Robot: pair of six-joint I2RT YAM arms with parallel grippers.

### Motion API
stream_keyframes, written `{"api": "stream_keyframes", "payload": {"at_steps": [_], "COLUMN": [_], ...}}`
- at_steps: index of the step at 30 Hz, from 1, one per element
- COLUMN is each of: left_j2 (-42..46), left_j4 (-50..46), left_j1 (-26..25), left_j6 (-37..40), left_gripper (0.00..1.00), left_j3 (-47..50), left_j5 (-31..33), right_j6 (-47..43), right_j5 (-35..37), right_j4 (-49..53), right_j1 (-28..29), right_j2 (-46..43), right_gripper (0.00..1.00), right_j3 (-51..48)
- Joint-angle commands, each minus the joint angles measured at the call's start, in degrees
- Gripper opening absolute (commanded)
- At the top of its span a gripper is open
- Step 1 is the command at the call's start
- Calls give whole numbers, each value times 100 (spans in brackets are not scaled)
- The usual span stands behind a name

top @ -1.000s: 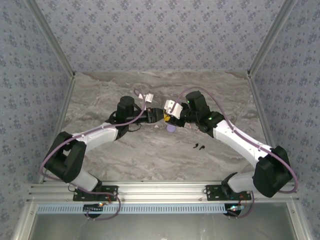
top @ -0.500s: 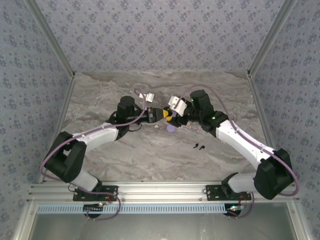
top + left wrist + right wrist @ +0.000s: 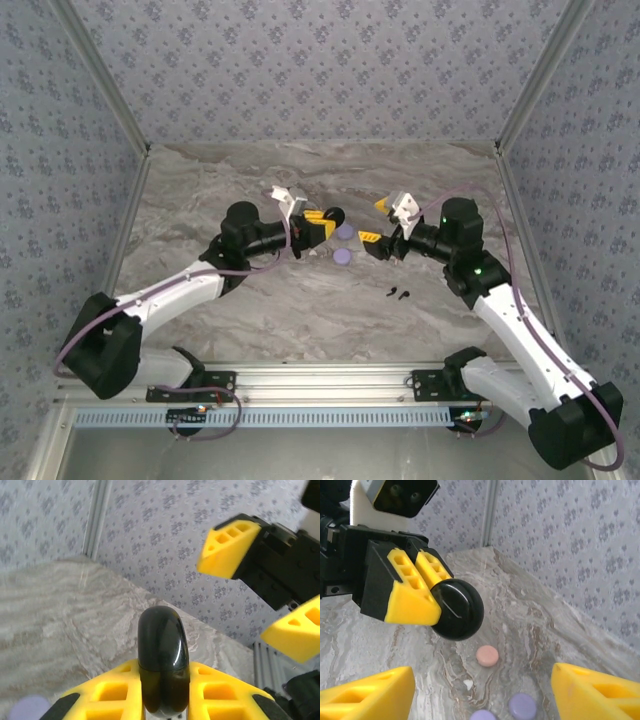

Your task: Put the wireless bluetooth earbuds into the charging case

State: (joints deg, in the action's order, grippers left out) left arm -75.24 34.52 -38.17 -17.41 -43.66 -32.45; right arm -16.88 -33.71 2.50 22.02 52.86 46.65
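Charging case (image 3: 457, 609), black and round, sits clamped edge-on between the left tool's (image 3: 325, 222) yellow fingers. The right tool (image 3: 375, 221) faces it, jaws apart and holding nothing. Purple discs (image 3: 342, 255) and a pink disc (image 3: 487, 655) lie on the desk (image 3: 250, 320) below. The black earbuds (image 3: 399, 293) lie on the desk beside the right arm.

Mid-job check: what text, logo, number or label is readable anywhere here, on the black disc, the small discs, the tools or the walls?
None can be read. The black disc in the left tool is plain and glossy, the pink disc and purple discs are unmarked, and the wallpaper carries only a flower pattern.
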Motion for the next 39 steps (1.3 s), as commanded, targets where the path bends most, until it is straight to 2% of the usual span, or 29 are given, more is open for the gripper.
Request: {"api": "stream_keyframes", "payload": {"at_steps": [1, 5, 11, 17, 39], "left_j2": [294, 319, 328, 335, 361], "left_j4": [-55, -541, -637, -692, -734], "left_j1": [-151, -231, -331, -357, -386], "left_j6": [1353, 1897, 2149, 2233, 2392], "left_gripper": [0, 0, 0, 0, 0], "left_j3": [-98, -309, -342, -362, -349], "left_j5": [128, 48, 35, 63, 68], "right_j6": [57, -134, -321, -366, -342], "right_j5": [-277, -268, -61, -214, 5], "right_j4": [120, 281, 318, 355, 373], "right_j1": [20, 159, 226, 303, 353], "right_j2": [-76, 107, 466, 827, 1489], "right_gripper": [73, 72, 69, 68, 68], "right_j3": [155, 420, 710, 889, 1348]}}
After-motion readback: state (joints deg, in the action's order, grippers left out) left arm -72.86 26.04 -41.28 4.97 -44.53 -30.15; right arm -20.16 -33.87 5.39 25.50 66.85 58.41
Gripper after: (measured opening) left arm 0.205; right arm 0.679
